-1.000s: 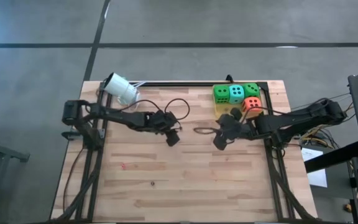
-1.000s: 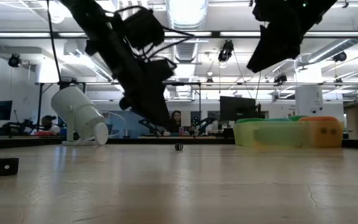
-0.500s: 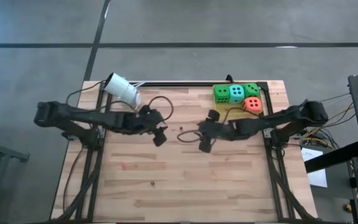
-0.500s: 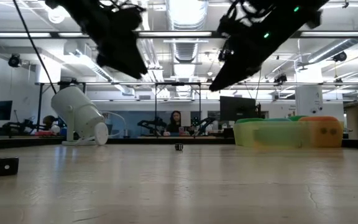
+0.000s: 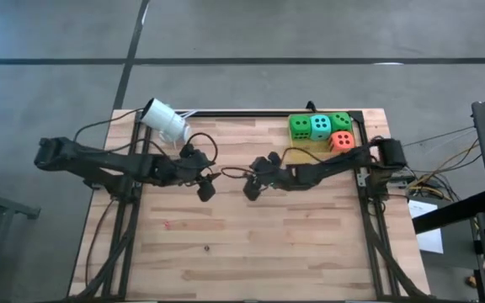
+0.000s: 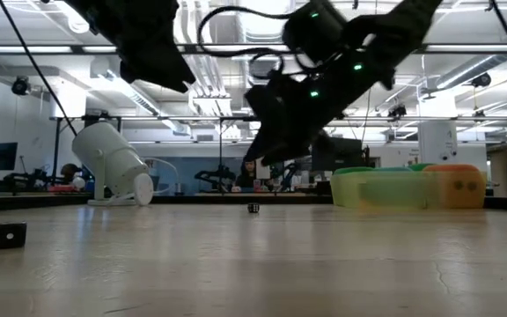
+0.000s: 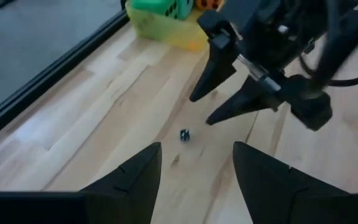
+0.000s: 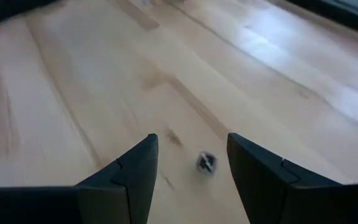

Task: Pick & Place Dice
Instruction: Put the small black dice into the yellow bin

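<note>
Two bright green dice (image 5: pixel 300 126) (image 5: pixel 341 121), a teal one (image 5: pixel 320 126) and an orange-red one (image 5: pixel 340 140) sit together in a yellow tray (image 5: pixel 297 151) at the table's far right. My right gripper (image 5: pixel 251 188) hangs open over the table's middle. A tiny dark die (image 8: pixel 206 162) lies on the wood just ahead of its fingers; the same die (image 7: pixel 184 134) shows in the left wrist view. My left gripper (image 5: pixel 205 188) hovers open a little to the left, higher up, facing the right gripper (image 7: pixel 201 111).
A white cylindrical lamp (image 5: pixel 165 120) lies at the far left corner. A small black cube (image 6: pixel 10 234) rests on the wood toward the near left. The near half of the table (image 5: pixel 251 252) is bare wood. People sit at desks in the room beyond.
My right gripper has swung from beside the tray toward the table's middle and come down, still moving over the tiny dark die. My left gripper has pulled back toward the table's left edge and risen. The dice in the tray have stayed where they were.
</note>
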`<state>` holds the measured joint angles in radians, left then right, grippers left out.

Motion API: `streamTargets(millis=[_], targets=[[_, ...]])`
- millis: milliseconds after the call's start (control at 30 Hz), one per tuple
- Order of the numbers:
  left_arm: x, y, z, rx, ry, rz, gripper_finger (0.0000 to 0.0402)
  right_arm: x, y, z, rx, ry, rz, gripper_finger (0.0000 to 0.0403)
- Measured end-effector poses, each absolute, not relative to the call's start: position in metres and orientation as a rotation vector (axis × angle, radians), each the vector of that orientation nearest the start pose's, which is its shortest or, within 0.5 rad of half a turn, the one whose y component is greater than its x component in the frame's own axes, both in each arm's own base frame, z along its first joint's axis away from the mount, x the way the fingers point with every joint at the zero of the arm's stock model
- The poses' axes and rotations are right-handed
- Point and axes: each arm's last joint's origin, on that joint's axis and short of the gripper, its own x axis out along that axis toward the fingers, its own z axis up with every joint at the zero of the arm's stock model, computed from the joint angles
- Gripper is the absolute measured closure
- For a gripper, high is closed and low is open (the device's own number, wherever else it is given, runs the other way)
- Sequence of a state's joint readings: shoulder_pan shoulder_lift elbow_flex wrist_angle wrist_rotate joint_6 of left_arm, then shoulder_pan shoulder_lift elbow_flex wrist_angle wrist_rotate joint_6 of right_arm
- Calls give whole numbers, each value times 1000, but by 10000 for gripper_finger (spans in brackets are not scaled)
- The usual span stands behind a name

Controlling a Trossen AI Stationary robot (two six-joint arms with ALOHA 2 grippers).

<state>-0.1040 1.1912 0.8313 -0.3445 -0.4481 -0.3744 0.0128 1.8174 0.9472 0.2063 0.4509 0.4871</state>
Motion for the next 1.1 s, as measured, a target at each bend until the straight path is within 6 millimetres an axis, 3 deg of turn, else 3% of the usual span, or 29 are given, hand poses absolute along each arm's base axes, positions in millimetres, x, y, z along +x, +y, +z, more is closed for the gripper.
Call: streamTargets(millis=[167,367,567,800,1100], targets=[[244,-13,256,-160,617,452,199,387,-8,146,384,612,-645,216],[245,-13,257,-165,606,448,199,411,-11,136,328,753,-800,216],[243,-13,256,-155,624,451,199,436,-11,127,305,803,-841,216],[243,-12,255,-150,633,459,199,443,-12,120,286,825,-891,216],[244,-13,255,-160,622,451,199,436,-13,123,295,815,-937,216]])
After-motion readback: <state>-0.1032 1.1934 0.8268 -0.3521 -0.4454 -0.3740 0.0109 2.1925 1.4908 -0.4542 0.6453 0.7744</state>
